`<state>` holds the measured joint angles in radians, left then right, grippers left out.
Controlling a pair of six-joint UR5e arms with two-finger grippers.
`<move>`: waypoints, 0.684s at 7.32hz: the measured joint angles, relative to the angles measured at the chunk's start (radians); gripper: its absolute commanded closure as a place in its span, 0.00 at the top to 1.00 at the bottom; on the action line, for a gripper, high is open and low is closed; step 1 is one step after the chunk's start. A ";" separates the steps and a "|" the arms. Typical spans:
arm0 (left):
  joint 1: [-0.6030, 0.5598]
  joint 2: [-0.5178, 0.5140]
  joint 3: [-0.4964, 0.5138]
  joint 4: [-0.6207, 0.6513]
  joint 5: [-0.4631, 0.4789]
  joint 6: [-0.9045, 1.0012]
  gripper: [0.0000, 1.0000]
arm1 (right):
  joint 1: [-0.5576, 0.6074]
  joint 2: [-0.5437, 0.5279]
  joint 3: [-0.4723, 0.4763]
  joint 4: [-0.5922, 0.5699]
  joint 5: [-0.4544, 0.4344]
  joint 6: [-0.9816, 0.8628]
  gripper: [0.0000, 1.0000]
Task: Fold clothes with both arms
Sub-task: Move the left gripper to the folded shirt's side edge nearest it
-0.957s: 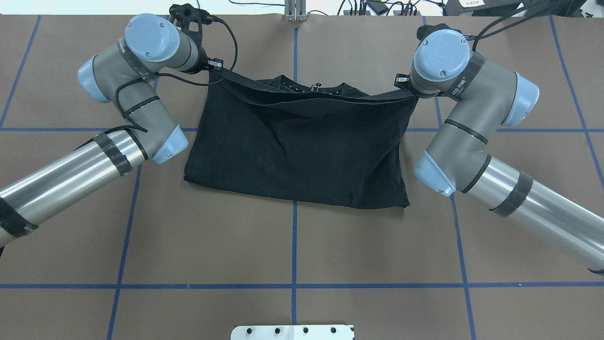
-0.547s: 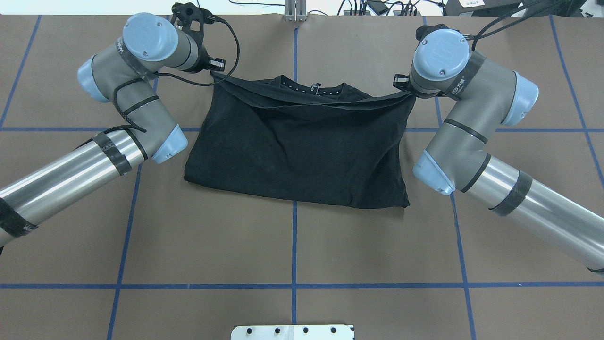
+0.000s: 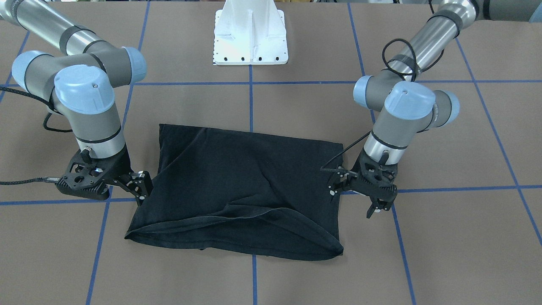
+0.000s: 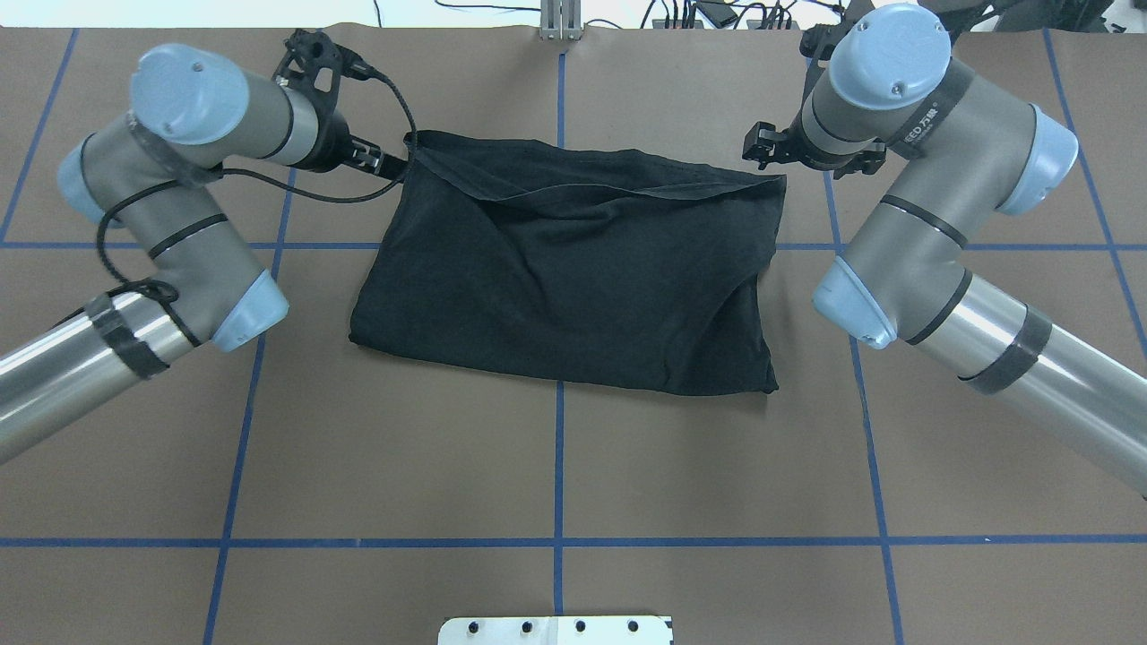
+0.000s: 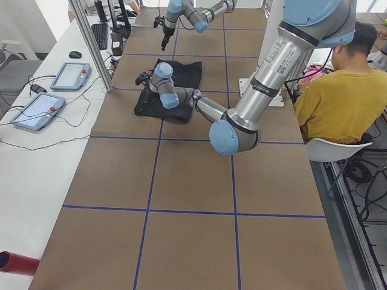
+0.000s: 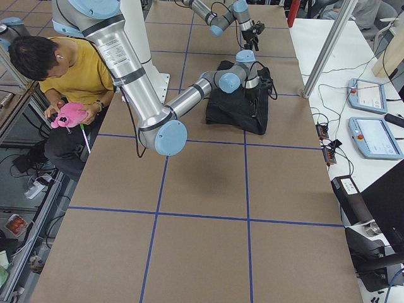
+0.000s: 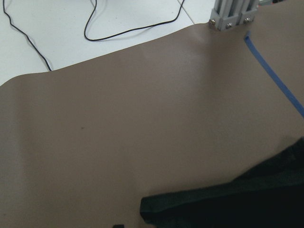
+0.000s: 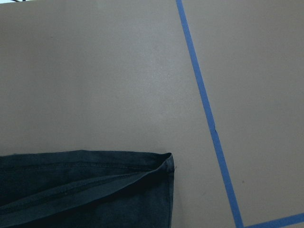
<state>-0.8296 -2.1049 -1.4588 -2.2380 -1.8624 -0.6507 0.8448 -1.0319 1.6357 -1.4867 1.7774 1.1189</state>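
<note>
black t-shirt (image 4: 564, 269) lies folded in half on the counter (image 4: 556, 466), left pincer (image 4: 387, 167) and right pincer (image 4: 757, 148) both open and empty beside its far corners, so this fold looks done and the next likely needs fresh grips along one side edge.

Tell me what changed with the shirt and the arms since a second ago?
Both grippers let go of the shirt's far edge, which dropped flat onto the layer below. The left gripper drew back to the robot's left, the right gripper mostly rose a little. Both now look open by the far corners. The shirt's near fold stayed put on the table.
</note>
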 measured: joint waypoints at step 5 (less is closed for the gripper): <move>0.147 0.241 -0.175 -0.150 -0.006 -0.213 0.99 | -0.011 -0.051 0.090 0.002 -0.001 -0.001 1.00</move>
<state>-0.6828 -1.8635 -1.6340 -2.3881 -1.8683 -0.8638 0.8333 -1.0833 1.7259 -1.4851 1.7761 1.1175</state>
